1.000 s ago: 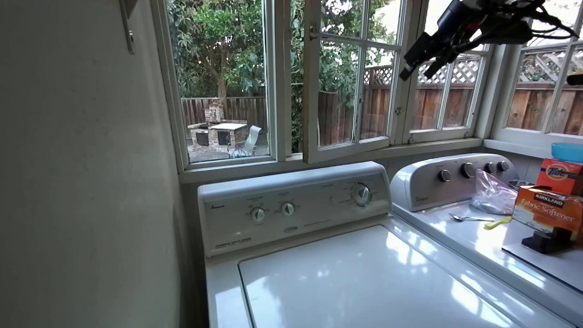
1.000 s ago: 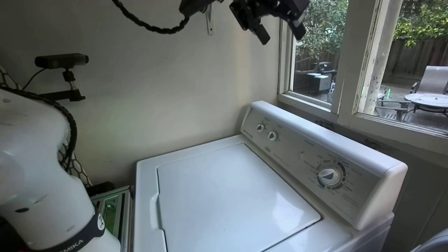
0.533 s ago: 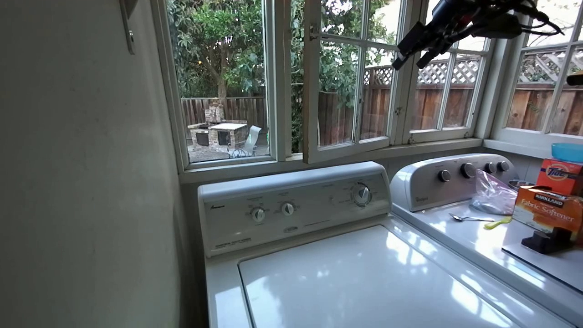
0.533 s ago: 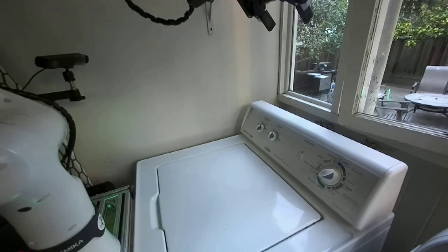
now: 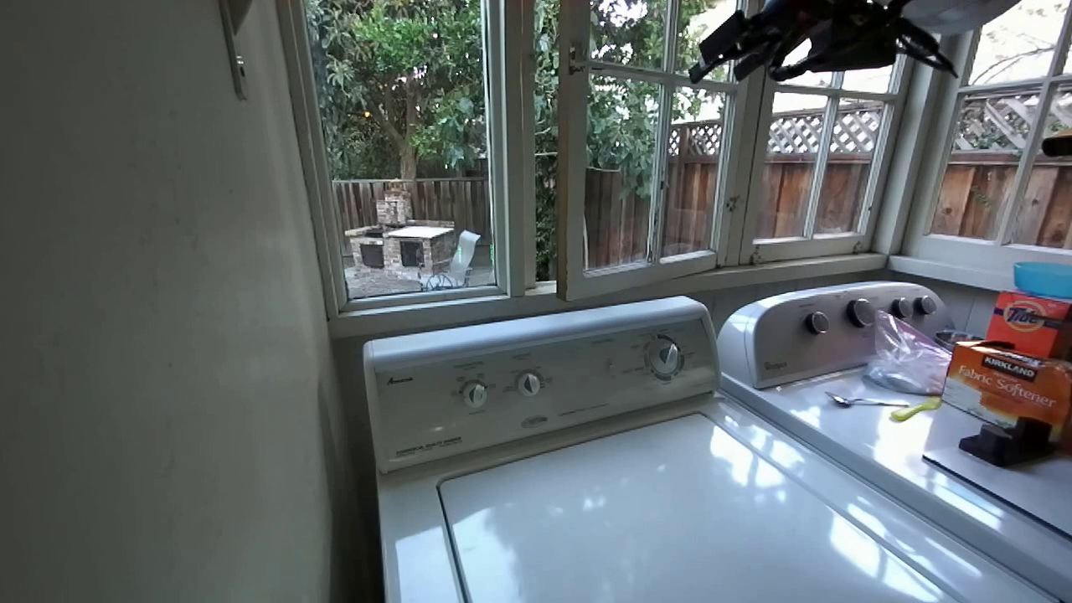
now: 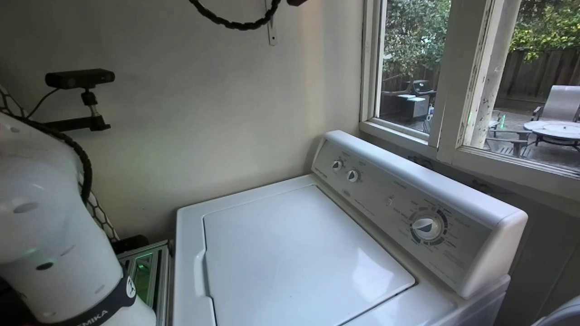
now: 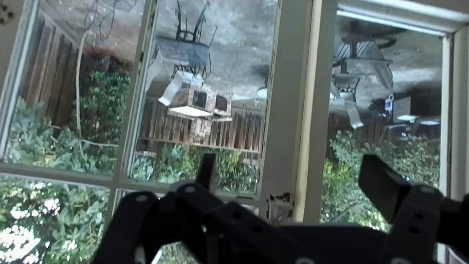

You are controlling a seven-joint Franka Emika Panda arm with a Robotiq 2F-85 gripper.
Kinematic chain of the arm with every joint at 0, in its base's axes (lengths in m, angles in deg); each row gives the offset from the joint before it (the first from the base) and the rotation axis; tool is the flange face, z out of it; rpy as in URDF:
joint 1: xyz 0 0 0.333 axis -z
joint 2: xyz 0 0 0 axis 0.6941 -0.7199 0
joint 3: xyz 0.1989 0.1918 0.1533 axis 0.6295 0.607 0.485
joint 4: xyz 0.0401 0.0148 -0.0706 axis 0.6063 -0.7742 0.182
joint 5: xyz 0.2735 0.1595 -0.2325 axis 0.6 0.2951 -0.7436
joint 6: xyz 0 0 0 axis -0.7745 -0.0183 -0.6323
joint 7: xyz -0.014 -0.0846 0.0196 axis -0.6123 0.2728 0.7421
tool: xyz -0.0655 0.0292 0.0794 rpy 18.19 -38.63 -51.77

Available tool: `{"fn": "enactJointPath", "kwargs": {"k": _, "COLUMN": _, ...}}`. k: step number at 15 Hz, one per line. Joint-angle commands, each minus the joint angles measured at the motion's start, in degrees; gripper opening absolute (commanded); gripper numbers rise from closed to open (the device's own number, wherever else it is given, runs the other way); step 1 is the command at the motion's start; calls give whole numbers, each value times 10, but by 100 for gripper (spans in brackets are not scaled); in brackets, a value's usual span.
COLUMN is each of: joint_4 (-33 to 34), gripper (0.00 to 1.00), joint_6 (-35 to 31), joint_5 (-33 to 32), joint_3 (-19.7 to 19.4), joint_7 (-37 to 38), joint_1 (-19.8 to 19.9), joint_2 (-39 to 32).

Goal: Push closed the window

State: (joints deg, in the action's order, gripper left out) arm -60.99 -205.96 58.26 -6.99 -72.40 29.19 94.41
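The window (image 5: 573, 193) is a tall glass sash with a white frame and crossbars. In an exterior view it stands ajar, its left edge swung into the room above the washer's back. In the upside-down wrist view, the window (image 7: 282, 91) fills the left and middle, with a small latch (image 7: 280, 209) on its edge. My gripper (image 5: 718, 75) overlaps the sash's upper right in that exterior view; contact cannot be told. In the wrist view my gripper (image 7: 287, 165) is open and empty, its fingers spread either side of the sash edge. It is out of frame in the other exterior picture.
A white washer (image 5: 536, 402) stands below the window. A second machine (image 5: 779, 343) at the right holds a plastic bag, spoons and boxes such as the fabric softener (image 5: 1009, 385). A wall (image 6: 226, 113) and a mounted camera (image 6: 79, 79) stand at the side. A cable (image 6: 244, 25) hangs from the arm.
My gripper has moved left and up, toward the sash, in an exterior view, and has left the top of the frame in the other. The window has not moved.
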Motion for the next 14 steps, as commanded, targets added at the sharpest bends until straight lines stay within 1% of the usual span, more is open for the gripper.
{"fn": "enactJointPath", "kwargs": {"k": 1, "joint_4": 63, "gripper": 100, "joint_6": -107, "joint_5": 43, "joint_3": -98, "joint_7": -47, "joint_1": -149, "joint_2": -67}}
{"fn": "enactJointPath", "kwargs": {"k": 3, "joint_4": 101, "gripper": 100, "joint_6": -144, "joint_5": 54, "joint_3": -155, "joint_7": -40, "joint_1": -236, "joint_2": -88}}
{"fn": "enactJointPath", "kwargs": {"k": 5, "joint_4": 138, "gripper": 100, "joint_6": -166, "joint_5": 56, "joint_3": -211, "joint_7": -27, "joint_1": -309, "joint_2": -107}}
{"fn": "enactJointPath", "kwargs": {"k": 6, "joint_4": 99, "gripper": 100, "joint_6": -149, "joint_5": 37, "joint_3": -164, "joint_7": -26, "joint_1": -250, "joint_2": -83}}
{"fn": "enactJointPath", "kwargs": {"k": 7, "joint_4": 110, "gripper": 100, "joint_6": -151, "joint_5": 37, "joint_3": -177, "joint_7": -26, "joint_1": -269, "joint_2": -91}}
{"fn": "enactJointPath", "kwargs": {"k": 10, "joint_4": 108, "gripper": 100, "joint_6": -151, "joint_5": 37, "joint_3": -170, "joint_7": -26, "joint_1": -259, "joint_2": -92}}
{"fn": "enactJointPath", "kwargs": {"k": 11, "joint_4": 111, "gripper": 100, "joint_6": -155, "joint_5": 39, "joint_3": -167, "joint_7": -23, "joint_1": -251, "joint_2": -105}}
{"fn": "enactJointPath", "kwargs": {"k": 12, "joint_4": 120, "gripper": 100, "joint_6": -169, "joint_5": 42, "joint_3": -178, "joint_7": -21, "joint_1": -262, "joint_2": -118}}
{"fn": "enactJointPath", "kwargs": {"k": 14, "joint_4": 143, "gripper": 100, "joint_6": -174, "joint_5": 49, "joint_3": -205, "joint_7": -18, "joint_1": -292, "joint_2": -133}}
